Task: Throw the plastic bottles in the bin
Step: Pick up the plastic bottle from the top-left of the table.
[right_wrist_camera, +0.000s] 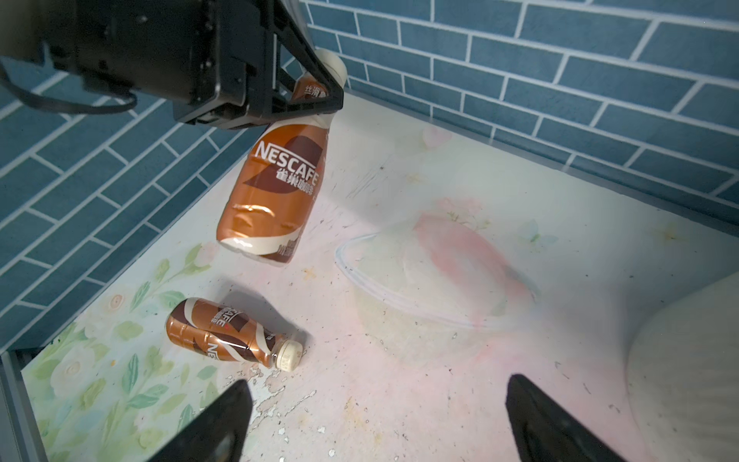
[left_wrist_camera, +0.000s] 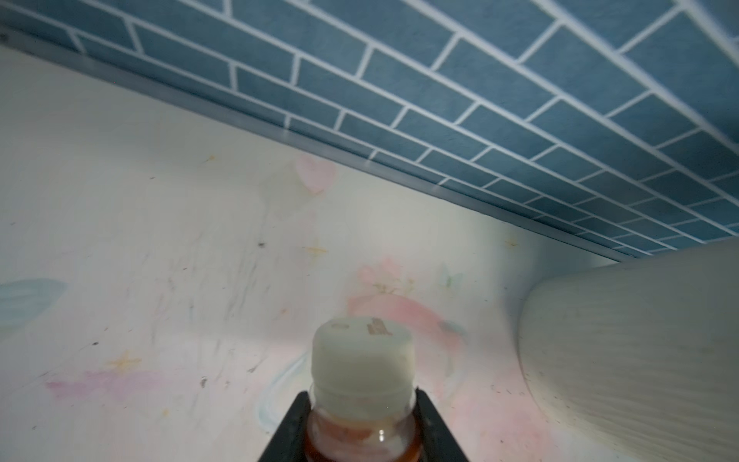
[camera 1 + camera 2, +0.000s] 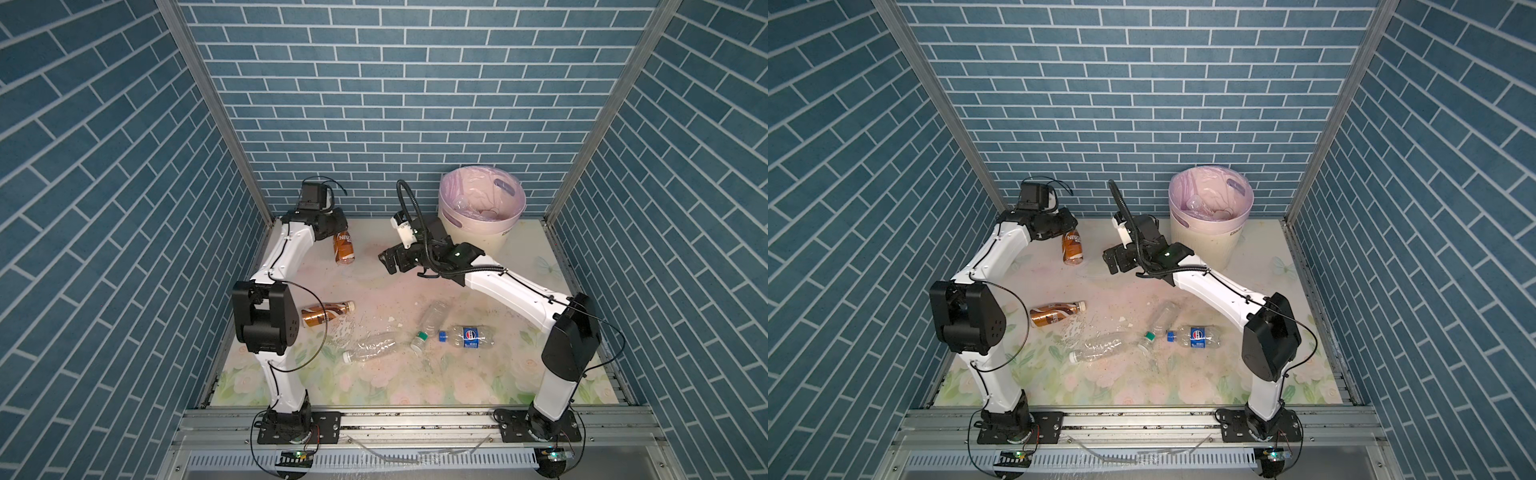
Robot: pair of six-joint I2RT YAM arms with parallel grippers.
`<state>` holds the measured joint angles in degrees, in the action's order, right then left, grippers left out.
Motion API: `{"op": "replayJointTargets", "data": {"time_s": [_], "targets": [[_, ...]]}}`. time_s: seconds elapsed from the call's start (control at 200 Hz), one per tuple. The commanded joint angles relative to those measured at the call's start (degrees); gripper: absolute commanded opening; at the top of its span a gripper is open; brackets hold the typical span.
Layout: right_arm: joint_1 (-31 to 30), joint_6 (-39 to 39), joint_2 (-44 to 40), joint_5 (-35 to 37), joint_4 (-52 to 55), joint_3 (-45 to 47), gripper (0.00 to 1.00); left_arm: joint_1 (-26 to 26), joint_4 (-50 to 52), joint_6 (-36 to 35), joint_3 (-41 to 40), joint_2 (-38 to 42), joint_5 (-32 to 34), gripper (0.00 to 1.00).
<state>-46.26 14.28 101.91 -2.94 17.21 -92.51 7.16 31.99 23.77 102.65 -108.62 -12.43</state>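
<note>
Your left gripper (image 2: 362, 404) is clamping narrowly on the neck of a brown coffee bottle (image 1: 276, 188), one black finger (image 2: 294, 416) on each side just under its cream cap. The bottle is hanging cap-up and tilted, with its dented base pointing down at the floral tabletop (image 3: 374, 386) near the back left corner. Its base looks to be hanging clear of the surface.

Your right gripper (image 1: 378, 384) is hovering with its jaws standing wide and nothing between them. It is pointing across the table toward the held bottle, well apart from it.

Between the two grippers, a faded print (image 1: 432, 288) is showing on the tabletop. Nearer your left arm's elbow, a second brown bottle (image 3: 326, 312) is lying on its side, cap pointing toward the middle of the table.

Toward the front, three more are lying down close together. A crumpled clear bottle with a white cap (image 3: 372, 347) and a clear bottle with a green cap (image 3: 430, 324) are lying with their ends nearly touching. A blue-labelled bottle (image 3: 469, 336) with a blue cap is lying just beside the green cap.

The bin (image 3: 478, 237) is standing upright at the back right, just behind your right wrist. Its lilac bag is folding over the rim, and a clear bottle (image 3: 461, 202) is lying inside.
</note>
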Motion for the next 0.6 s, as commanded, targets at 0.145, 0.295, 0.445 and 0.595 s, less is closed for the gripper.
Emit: {"op": "replayJointTargets", "data": {"time_s": [0.145, 0.295, 0.445, 0.595], "targets": [[4.59, 5.48, -3.92, -5.1, -4.62, 4.44, 0.99, 6.71, -6.04, 5.52, 2.45, 2.73, -5.42, 0.36], [5.01, 6.66, -3.39, -7.89, -6.9, 4.92, 0.99, 9.98, -7.76, 7.32, 4.61, 2.34, -6.13, 0.36], [5.38, 10.28, -2.68, -12.32, -11.24, 5.19, 0.99, 12.49, -10.44, 8.46, 3.93, 3.22, -4.78, 0.36], [5.64, 13.33, -1.39, -14.52, -13.32, 4.08, 0.99, 13.7, -13.73, 10.6, 1.9, 4.12, -4.86, 0.36]]}}
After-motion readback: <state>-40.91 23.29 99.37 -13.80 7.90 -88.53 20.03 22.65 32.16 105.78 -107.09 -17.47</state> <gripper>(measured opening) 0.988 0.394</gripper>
